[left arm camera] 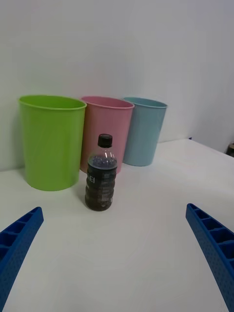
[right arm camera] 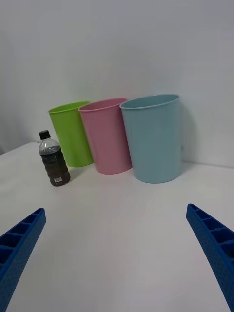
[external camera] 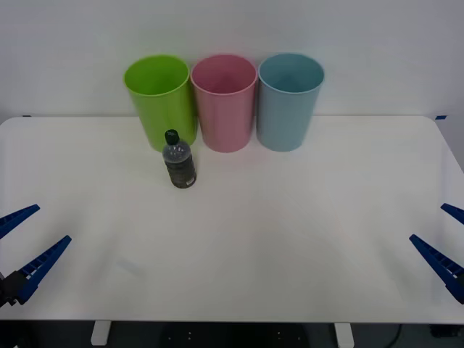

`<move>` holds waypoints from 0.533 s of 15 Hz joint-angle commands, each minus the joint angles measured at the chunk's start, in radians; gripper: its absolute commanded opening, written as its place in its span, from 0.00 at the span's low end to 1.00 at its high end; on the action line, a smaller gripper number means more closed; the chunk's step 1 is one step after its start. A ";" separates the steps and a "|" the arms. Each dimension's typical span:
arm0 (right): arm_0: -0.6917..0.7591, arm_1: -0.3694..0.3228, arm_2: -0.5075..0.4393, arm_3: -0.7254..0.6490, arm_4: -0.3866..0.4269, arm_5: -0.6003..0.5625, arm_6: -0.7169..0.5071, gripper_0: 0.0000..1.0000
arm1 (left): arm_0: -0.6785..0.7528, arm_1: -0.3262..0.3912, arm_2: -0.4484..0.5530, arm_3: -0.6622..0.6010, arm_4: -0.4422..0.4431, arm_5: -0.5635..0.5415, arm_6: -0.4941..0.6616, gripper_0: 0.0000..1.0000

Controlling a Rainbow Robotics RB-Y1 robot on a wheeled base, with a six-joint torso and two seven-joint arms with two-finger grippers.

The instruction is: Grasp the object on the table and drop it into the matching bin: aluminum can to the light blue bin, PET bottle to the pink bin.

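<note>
The white desk (external camera: 290,246) carries three upright bins in a row at its 12 o'clock edge: lime green bin (external camera: 159,98), pink bin (external camera: 225,101), and light blue bin (external camera: 289,100), left to right. The PET bottle (external camera: 178,159) stands upright, capped, just in front of the green bin, apart from both hands. Left hand (external camera: 22,243) at 8 o'clock and right hand (external camera: 446,243) at 4 o'clock hover with fingers spread apart, holding nothing.
</note>
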 commanded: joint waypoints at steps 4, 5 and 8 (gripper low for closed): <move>0.000 0.000 0.000 0.000 0.000 0.000 0.000 1.00 | 0.031 0.002 -0.004 0.020 0.027 -0.001 -0.005 1.00; 0.000 0.000 0.000 0.000 0.000 0.000 0.000 1.00 | 0.033 0.005 -0.004 0.020 0.027 0.001 -0.005 1.00; 0.000 0.000 0.000 0.000 0.000 0.000 0.000 1.00 | 0.034 0.005 -0.011 0.021 0.026 0.024 -0.008 1.00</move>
